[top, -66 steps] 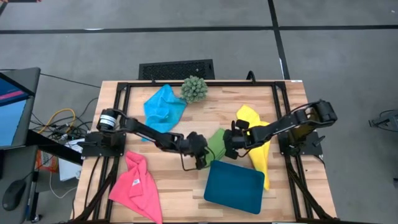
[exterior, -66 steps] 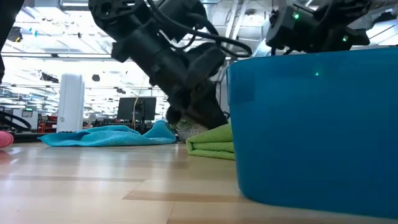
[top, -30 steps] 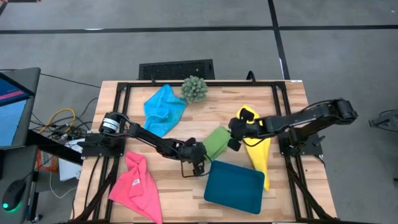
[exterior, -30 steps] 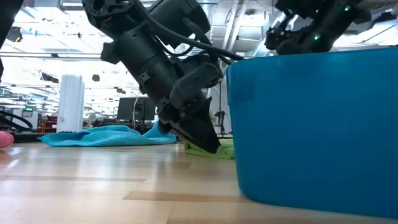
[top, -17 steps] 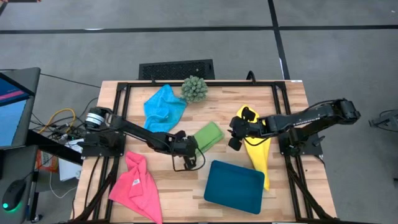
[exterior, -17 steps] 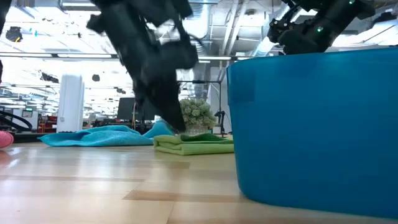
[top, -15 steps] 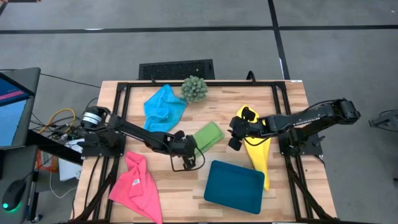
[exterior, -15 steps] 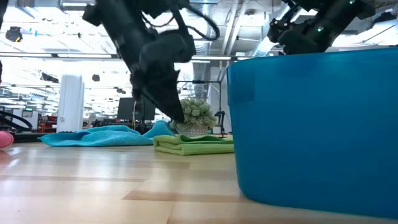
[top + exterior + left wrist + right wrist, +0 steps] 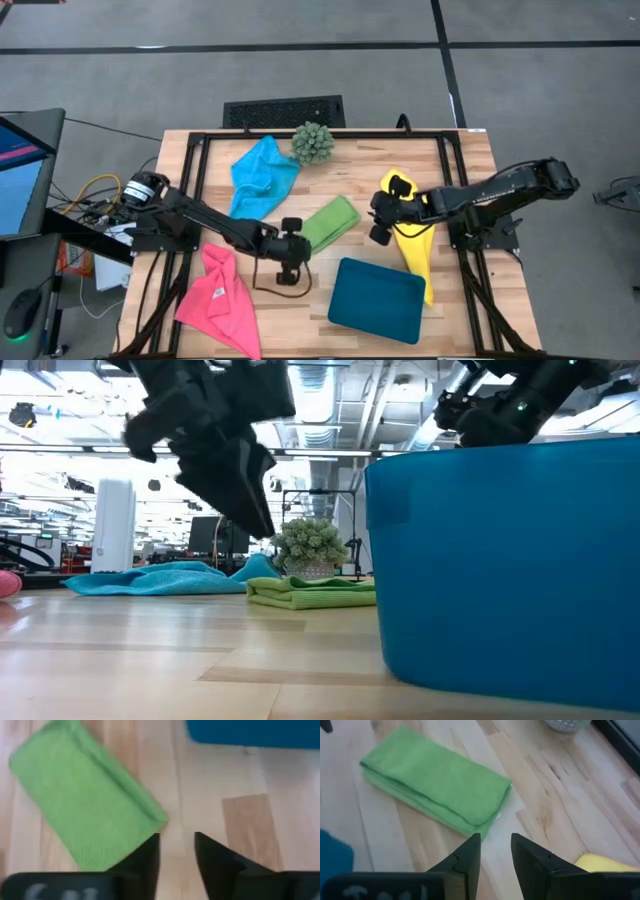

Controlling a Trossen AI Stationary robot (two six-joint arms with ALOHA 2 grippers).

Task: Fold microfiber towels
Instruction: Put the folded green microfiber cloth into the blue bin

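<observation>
The left arm has drawn back toward its own side of the table (image 9: 300, 300) since half a second ago, so the left gripper (image 9: 290, 248) now sits just clear of the lime green towel (image 9: 331, 219), which lies folded in a tidy oblong where it was before. The right gripper (image 9: 380, 222) has barely shifted and hovers beside the towel's other end, over the edge of the yellow towel (image 9: 416, 250).

In the low view the teal tray (image 9: 500, 560) blocks most of the table's right half, hiding the yellow towel and much of the right arm.

Both wrist views show a narrow gap between each gripper's fingers, with nothing in them. The sky blue towel (image 9: 259, 176) lies rumpled beside the spiky plant (image 9: 312, 143); the hot pink towel (image 9: 220, 300) lies rumpled at the table's near left corner.
</observation>
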